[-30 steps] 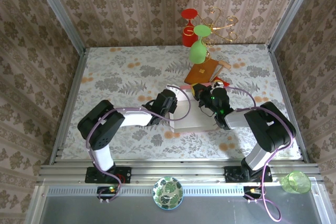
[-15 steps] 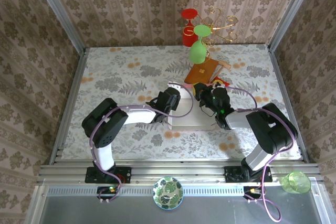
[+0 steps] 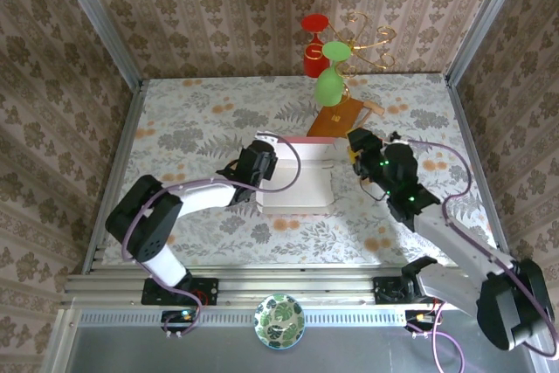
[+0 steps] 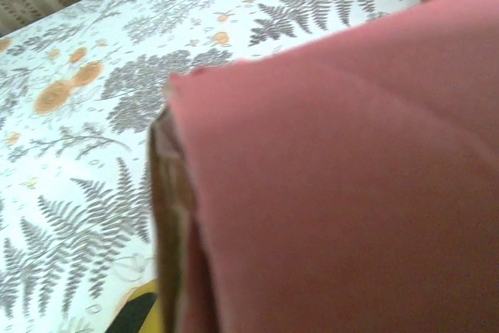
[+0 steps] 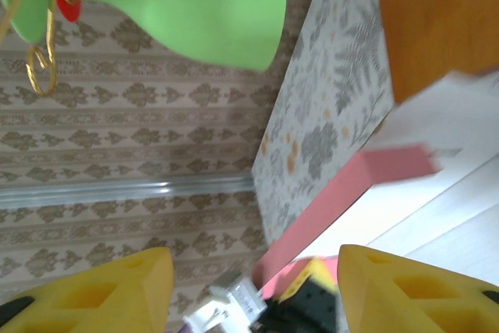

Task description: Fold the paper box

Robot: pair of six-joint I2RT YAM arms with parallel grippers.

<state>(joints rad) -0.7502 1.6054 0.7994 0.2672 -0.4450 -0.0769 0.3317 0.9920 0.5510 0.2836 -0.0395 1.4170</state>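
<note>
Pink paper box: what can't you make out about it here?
- Whether the left hand grips: in the top view its wrist covers the fingers at the pink cardboard paper box's left edge.
- Folds of the box: in the left wrist view its pink wall is too close and blurred.
- The box's extent in the right wrist view: blurred, cut off by the right edge beyond the open right hand.

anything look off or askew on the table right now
The brown board lies at a slant just behind the paper box, close to its raised pink far wall. The box is only part folded, its white inside flat. Nothing looks spilled.
</note>
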